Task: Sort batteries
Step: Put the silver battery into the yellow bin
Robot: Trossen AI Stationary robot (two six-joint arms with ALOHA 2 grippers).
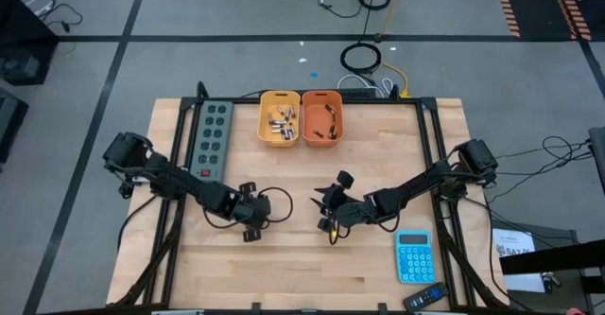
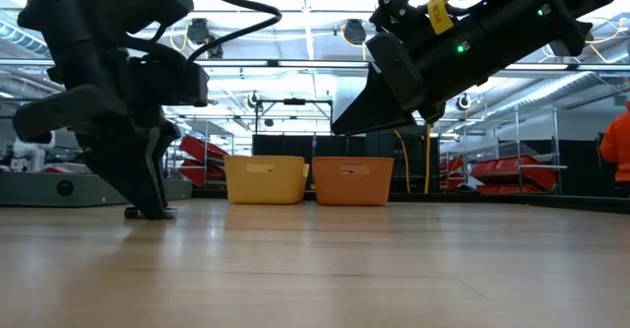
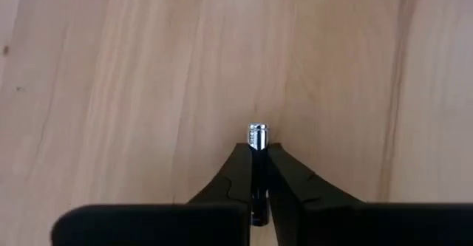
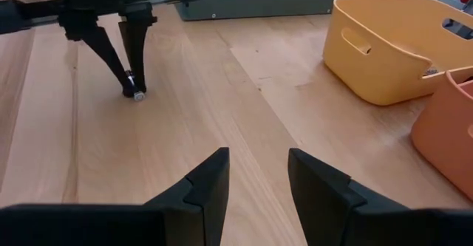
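My left gripper (image 1: 251, 228) stands on the table left of centre, its fingers pointing down, shut on one small battery (image 3: 256, 136) with a dark body and a silvery cap. The right wrist view shows the same battery (image 4: 137, 94) at the fingertips, down at the wood. My right gripper (image 4: 257, 157) is open and touches nothing. It hangs above the table's middle (image 1: 330, 217), well clear of the wood in the low view (image 2: 379, 106). Several batteries (image 1: 282, 121) lie in the yellow bin (image 1: 264, 116), and a few dark ones (image 1: 328, 118) in the orange bin (image 1: 338, 114). My left gripper pinches the battery's dark body (image 3: 257, 173) between its two fingers, coming from above and pointing down. The battery lies flat on the wood, across the fingers, and its silvery cap (image 3: 256, 134) sticks out beside the fingertips. The fingertips (image 2: 150, 210) reach down to the table top.
A grey power strip (image 1: 214, 137) lies along the far left of the table. A blue calculator (image 1: 412, 255) and a dark remote (image 1: 424, 298) sit near the right near corner. The two bins stand side by side at the far edge. Bare wood (image 1: 284, 268) spreads in front of both grippers.
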